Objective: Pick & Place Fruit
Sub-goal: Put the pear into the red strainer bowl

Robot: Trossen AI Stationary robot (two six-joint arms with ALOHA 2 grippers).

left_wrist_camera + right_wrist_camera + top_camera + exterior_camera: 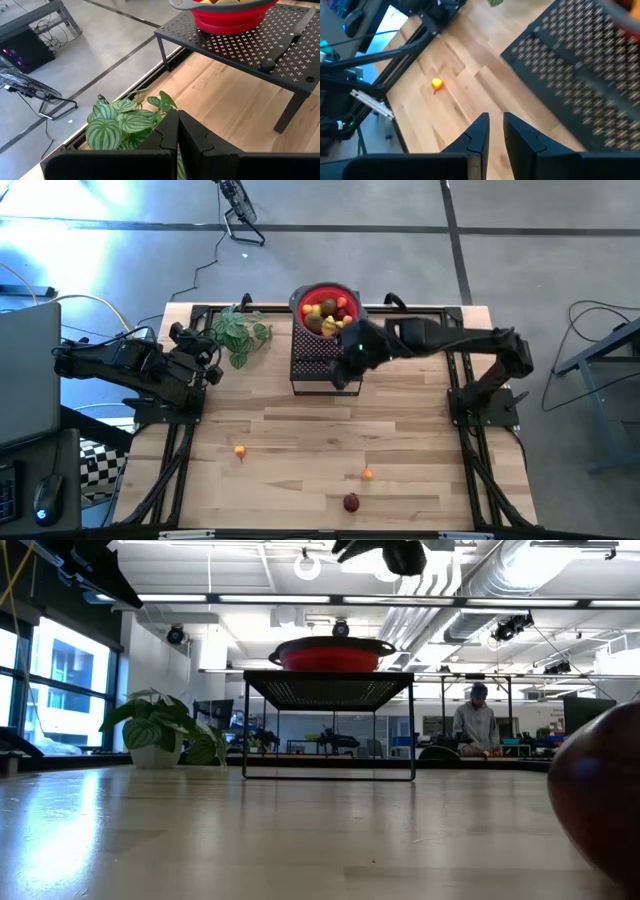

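Near table edge: one dark red fruit (351, 502), then a small orange fruit (367, 474) and another orange fruit (240, 451), all loose on the wooden table (300, 430). Mid-table: right gripper (493, 131) over the black perforated rack (318, 366), fingers slightly parted, empty; left gripper (178, 131) closed, empty, beside the potted plant (240, 333). Far: red bowl (312, 294) on the rack, holding piled fruit (326, 313).
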